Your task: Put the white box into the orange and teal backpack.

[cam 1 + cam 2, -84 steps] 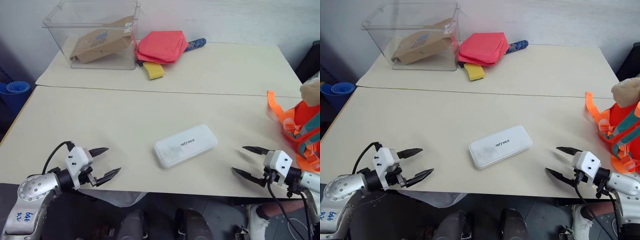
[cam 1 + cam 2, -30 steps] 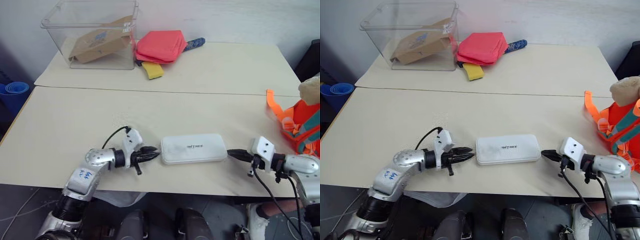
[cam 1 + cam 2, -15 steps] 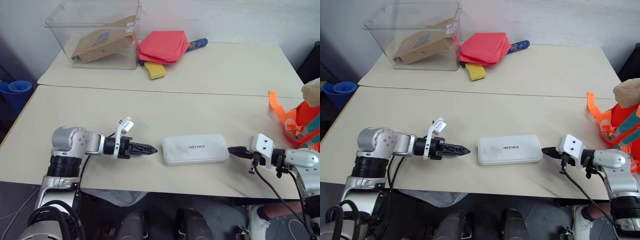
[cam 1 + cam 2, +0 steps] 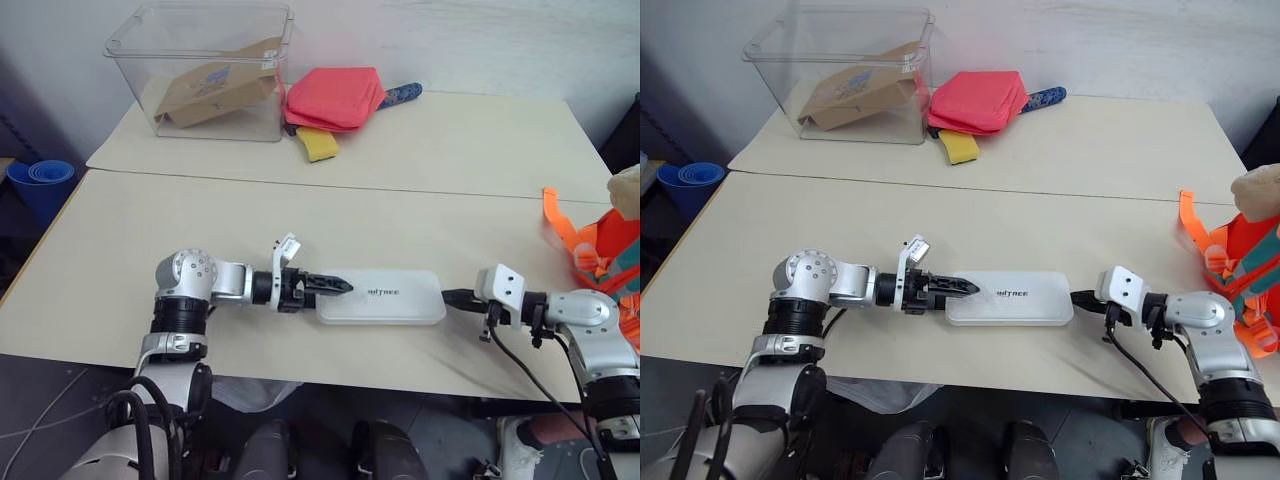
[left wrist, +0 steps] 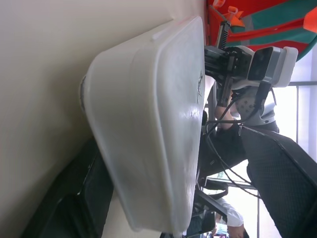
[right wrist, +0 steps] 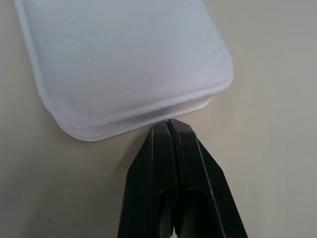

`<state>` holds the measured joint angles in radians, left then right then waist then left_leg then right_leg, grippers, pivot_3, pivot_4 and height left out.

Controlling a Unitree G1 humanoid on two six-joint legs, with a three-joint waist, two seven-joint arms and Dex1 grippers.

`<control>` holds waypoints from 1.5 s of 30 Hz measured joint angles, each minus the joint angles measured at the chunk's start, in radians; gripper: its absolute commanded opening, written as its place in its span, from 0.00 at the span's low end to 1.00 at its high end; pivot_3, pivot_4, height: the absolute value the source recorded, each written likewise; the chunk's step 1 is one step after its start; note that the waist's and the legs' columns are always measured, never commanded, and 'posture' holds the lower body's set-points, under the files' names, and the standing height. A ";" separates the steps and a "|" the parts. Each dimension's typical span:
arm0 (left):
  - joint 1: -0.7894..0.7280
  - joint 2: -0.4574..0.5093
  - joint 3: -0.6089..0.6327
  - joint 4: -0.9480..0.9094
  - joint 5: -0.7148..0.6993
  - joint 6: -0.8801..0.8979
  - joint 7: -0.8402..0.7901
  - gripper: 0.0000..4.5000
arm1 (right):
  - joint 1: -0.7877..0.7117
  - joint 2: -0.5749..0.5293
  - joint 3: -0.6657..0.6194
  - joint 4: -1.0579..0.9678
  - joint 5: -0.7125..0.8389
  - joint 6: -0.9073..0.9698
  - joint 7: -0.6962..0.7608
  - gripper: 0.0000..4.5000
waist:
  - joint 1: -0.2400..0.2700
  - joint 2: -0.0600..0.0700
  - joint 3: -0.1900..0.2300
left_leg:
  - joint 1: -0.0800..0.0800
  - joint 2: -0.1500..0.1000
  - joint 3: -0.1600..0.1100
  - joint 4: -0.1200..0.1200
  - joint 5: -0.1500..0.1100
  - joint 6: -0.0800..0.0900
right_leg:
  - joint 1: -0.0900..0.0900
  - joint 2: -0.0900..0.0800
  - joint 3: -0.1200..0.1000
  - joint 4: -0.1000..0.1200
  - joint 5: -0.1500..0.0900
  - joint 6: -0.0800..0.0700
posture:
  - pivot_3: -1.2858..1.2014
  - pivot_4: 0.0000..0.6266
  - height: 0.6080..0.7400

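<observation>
Table (image 4: 450,150) step: grasping. White box (image 4: 1025,300) seemingly between spread left gripper (image 4: 962,289) fingers; right gripper (image 6: 170,125) fingers pressed together at its far end. Next: close, lift toward backpack (image 4: 612,250).

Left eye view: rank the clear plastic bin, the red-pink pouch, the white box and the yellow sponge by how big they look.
1. clear plastic bin
2. white box and red-pink pouch: look alike, and the box sits nearer the camera, so unranked
3. yellow sponge
</observation>
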<state>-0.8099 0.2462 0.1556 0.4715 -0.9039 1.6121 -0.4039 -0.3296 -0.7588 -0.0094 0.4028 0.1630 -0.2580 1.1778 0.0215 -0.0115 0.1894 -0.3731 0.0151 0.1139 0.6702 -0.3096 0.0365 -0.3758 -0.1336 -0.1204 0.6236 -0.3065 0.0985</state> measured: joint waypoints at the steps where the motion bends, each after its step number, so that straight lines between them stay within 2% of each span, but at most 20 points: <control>1: -0.007 -0.006 -0.001 0.021 -0.022 0.000 0.020 0.85 | -0.003 0.009 0.001 0.000 0.000 -0.005 -0.005 0.00 | 0.000 0.000 0.000 | 0.000 0.000 0.000 0.000 0.000 0.000 | 0.000 0.000 0.000 0.000 0.000 0.000 | 0.52 0.24 1.00; 4: -0.017 -0.035 0.006 0.067 -0.066 -0.001 0.079 0.70 | -0.006 0.025 0.001 0.000 0.001 -0.007 -0.021 0.00 | 0.000 0.000 0.000 | 0.000 0.000 0.000 0.000 0.000 0.000 | 0.000 0.000 0.000 0.000 0.000 0.000 | 0.52 0.24 1.00; 8: -0.047 -0.064 0.088 0.134 -0.118 0.000 0.165 0.42 | 0.027 0.021 -0.007 -0.029 0.005 0.018 -0.050 0.00 | 0.000 0.000 0.000 | 0.000 0.000 0.000 -0.001 0.000 0.000 | 0.000 0.000 0.000 -0.001 0.000 0.000 | 0.52 0.24 1.00; 10: -0.039 -0.062 0.080 0.121 -0.140 -0.002 0.182 0.29 | 0.085 0.021 -0.039 -0.087 0.041 0.070 -0.062 0.00 | 0.002 0.000 0.000 | 0.000 0.000 0.000 -0.002 0.000 0.000 | 0.000 0.000 0.000 0.000 0.000 0.000 | 0.52 0.24 1.00; 13: 0.009 -0.041 0.047 0.022 -0.165 -0.006 0.168 0.27 | 0.181 0.021 -0.095 -0.172 0.108 0.159 -0.086 0.12 | 0.000 0.000 0.000 | -0.001 0.000 0.000 -0.004 0.000 -0.001 | 0.000 0.001 0.000 0.000 0.000 0.000 | 0.52 0.24 1.00; 14: 0.068 0.000 -0.033 -0.127 -0.148 -0.067 0.078 0.27 | 0.261 0.022 -0.145 -0.259 0.156 0.200 -0.107 0.19 | -0.001 0.000 0.000 | -0.001 0.000 0.000 -0.005 -0.001 -0.002 | -0.002 0.002 0.000 -0.001 0.000 0.000 | 0.52 0.24 1.00; 17: 0.186 0.128 -0.179 -0.406 -0.050 -0.314 -0.193 0.27 | 0.485 0.058 -0.302 -0.451 0.244 0.261 -0.188 0.41 | 0.001 0.000 0.000 | -0.001 0.003 0.000 -0.007 -0.001 -0.006 | -0.002 0.005 0.000 -0.003 -0.001 -0.002 | 0.52 0.24 1.00; 20: 0.237 0.174 -0.220 -0.488 0.039 -0.562 -0.418 0.27 | 0.635 0.124 -0.424 -0.574 0.288 0.300 -0.287 0.65 | 0.004 0.001 0.000 | 0.000 0.002 0.003 -0.007 -0.004 -0.011 | -0.002 0.004 0.001 -0.007 -0.002 -0.003 | 0.52 0.24 1.00; 24: 0.283 0.208 -0.235 -0.516 0.124 -0.829 -0.642 0.27 | 0.822 0.253 -0.656 -0.698 0.370 0.349 -0.445 0.95 | 0.005 0.002 0.000 | 0.001 0.003 0.003 -0.008 -0.006 -0.010 | -0.002 0.002 0.002 -0.007 -0.001 -0.002 | 0.52 0.24 1.00; 25: 0.292 0.230 -0.239 -0.521 0.157 -0.891 -0.688 0.27 | 0.848 0.280 -0.703 -0.703 0.378 0.350 -0.482 1.00 | 0.003 0.002 0.000 | 0.001 0.003 0.004 -0.009 -0.007 -0.010 | -0.003 0.002 0.003 -0.007 -0.001 -0.002 | 0.52 0.24 1.00; 27: 0.304 0.254 -0.261 -0.535 0.209 -0.978 -0.757 0.27 | 0.863 0.309 -0.760 -0.695 0.374 0.346 -0.545 1.00 | -0.003 0.003 -0.001 | 0.001 0.003 0.006 -0.010 -0.007 -0.009 | -0.004 0.002 0.005 -0.007 -0.002 -0.003 | 0.52 0.24 1.00; 31: 0.306 0.262 -0.302 -0.536 0.245 -1.020 -0.831 0.27 | 0.770 0.276 -0.787 -0.623 0.349 0.351 -0.634 1.00 | -0.024 0.003 -0.001 | 0.002 0.003 0.008 -0.010 -0.007 -0.007 | -0.005 0.002 0.007 -0.006 -0.001 -0.002 | 0.52 0.24 1.00; 33: 0.305 0.263 -0.319 -0.535 0.265 -1.039 -0.847 0.27 | 0.665 0.210 -0.784 -0.549 0.330 0.370 -0.672 1.00 | -0.029 0.004 -0.001 | 0.002 0.003 0.009 -0.010 -0.004 -0.001 | -0.006 0.002 0.008 -0.005 -0.001 -0.002 | 0.52 0.24 1.00; 36: 0.306 0.264 -0.327 -0.534 0.290 -1.058 -0.854 0.27 | 0.530 0.151 -0.775 -0.467 0.326 0.389 -0.692 1.00 | -0.024 0.005 0.000 | 0.000 0.003 0.008 -0.011 -0.003 -0.002 | -0.009 0.002 0.007 -0.003 -0.002 -0.004 | 0.52 0.24 1.00; 38: 0.313 0.280 -0.323 -0.537 0.299 -1.061 -0.850 0.27 | 0.409 0.104 -0.715 -0.371 0.296 0.391 -0.695 1.00 | -0.025 0.005 0.000 | 0.000 0.003 0.008 -0.010 -0.002 -0.002 | -0.009 0.003 0.007 -0.002 -0.003 -0.004 | 0.52 0.24 1.00; 42: 0.342 0.294 -0.307 -0.560 0.301 -1.054 -0.842 0.27 | 0.246 0.075 -0.634 -0.232 0.242 0.383 -0.701 1.00 | -0.025 0.006 0.000 | -0.003 0.002 0.009 -0.009 0.000 0.000 | -0.012 0.002 0.007 0.001 -0.002 -0.004 | 0.52 0.24 1.00; 45: 0.364 0.309 -0.288 -0.580 0.298 -1.042 -0.837 0.27 | 0.125 0.070 -0.572 -0.129 0.207 0.354 -0.702 0.86 | -0.026 0.006 0.000 | -0.005 0.002 0.010 -0.006 0.000 0.001 | -0.014 0.001 0.007 0.002 -0.002 -0.004 | 0.52 0.24 1.00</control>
<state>-0.4463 0.5550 -0.1323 -0.1086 -0.6063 0.5698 -1.2410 -0.2045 -0.6884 -0.5814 0.2737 0.3701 0.0962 0.4761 -0.0042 -0.0052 0.1899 -0.3783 0.0171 0.1235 0.6638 -0.3096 0.0371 -0.3901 -0.1321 -0.1130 0.6257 -0.3087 0.0948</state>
